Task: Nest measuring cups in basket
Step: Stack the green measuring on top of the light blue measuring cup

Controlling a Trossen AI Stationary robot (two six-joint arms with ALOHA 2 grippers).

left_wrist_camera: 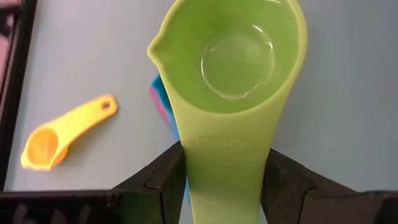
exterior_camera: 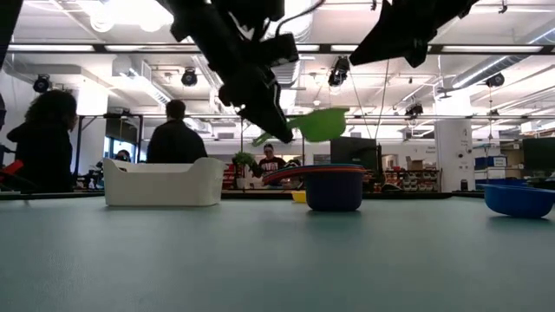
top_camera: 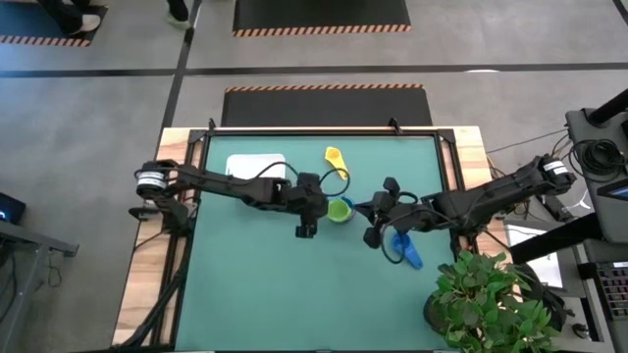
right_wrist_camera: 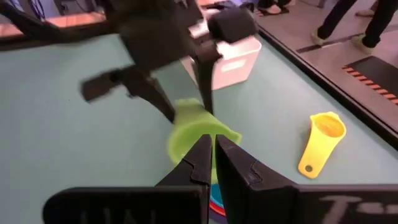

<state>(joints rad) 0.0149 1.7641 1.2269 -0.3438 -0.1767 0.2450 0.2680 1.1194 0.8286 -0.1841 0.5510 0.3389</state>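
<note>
My left gripper (left_wrist_camera: 227, 180) is shut on a green measuring cup (left_wrist_camera: 231, 59) and holds it in the air near the table's middle (top_camera: 340, 210). Under the green cup a dark blue cup with a red one nested in it (exterior_camera: 334, 186) stands on the table. The white basket (top_camera: 257, 167) sits at the far left. A yellow cup (top_camera: 336, 157) lies toward the far edge, and a blue cup (top_camera: 404, 250) lies under my right arm. My right gripper (right_wrist_camera: 214, 146) is shut with nothing in it, just right of the green cup. My left gripper pinches the green cup's flat handle (left_wrist_camera: 227, 163) between its two fingers (left_wrist_camera: 168, 180), one on each side edge, close to the bowl. The fingers slant down from the table's left and cross the handle. The cup is lifted clear, its open side up, over the nested cups.
The basket stands left of the raised cup, with bare green mat between them. A potted plant (top_camera: 491, 299) stands at the table's near right corner. People stand in the room beyond the far edge (exterior_camera: 178, 130).
</note>
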